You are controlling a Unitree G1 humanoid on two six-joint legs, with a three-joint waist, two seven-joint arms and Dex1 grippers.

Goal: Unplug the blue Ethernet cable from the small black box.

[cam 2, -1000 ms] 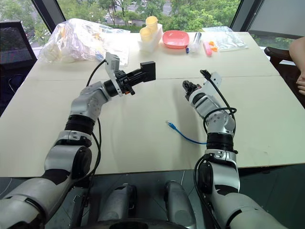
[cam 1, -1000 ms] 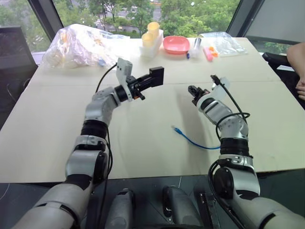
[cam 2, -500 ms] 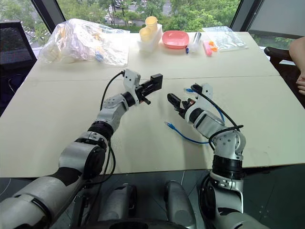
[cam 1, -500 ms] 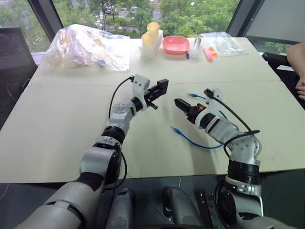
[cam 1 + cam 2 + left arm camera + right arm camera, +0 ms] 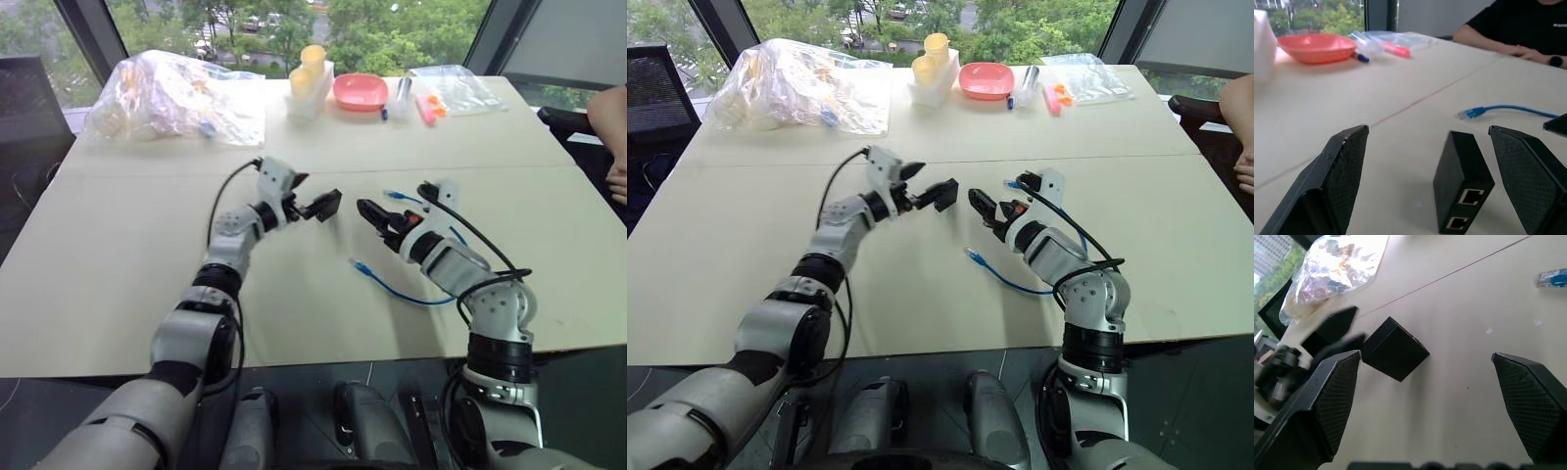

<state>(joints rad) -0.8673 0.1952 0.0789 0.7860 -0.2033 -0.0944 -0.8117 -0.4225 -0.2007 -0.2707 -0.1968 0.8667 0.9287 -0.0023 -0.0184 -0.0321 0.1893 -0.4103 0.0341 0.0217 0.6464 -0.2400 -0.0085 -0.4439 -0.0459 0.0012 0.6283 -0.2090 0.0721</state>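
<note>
The small black box (image 5: 1462,185) sits between the wide-spread fingers (image 5: 1342,161) of my left gripper (image 5: 306,194) and touches neither. Its two ports face the wrist camera and are empty. The box (image 5: 327,204) is low over the table's middle, tilted; I cannot tell whether it rests on the table. The blue Ethernet cable (image 5: 404,292) lies loose on the table by my right forearm. One plug (image 5: 361,264) is on the near side and the other end (image 5: 394,196) is behind the wrist. My right gripper (image 5: 370,211) is open, pointing at the box from a short distance.
At the table's far edge are a crinkled plastic bag (image 5: 171,93), yellow cups in a white holder (image 5: 309,73), a pink bowl (image 5: 361,91), markers and a clear bag (image 5: 451,88). A person's arm (image 5: 612,122) rests at the table's right edge.
My left gripper has opened and let go of the black box, and it has sunk a little toward the table. The right gripper has opened wider and moved.
</note>
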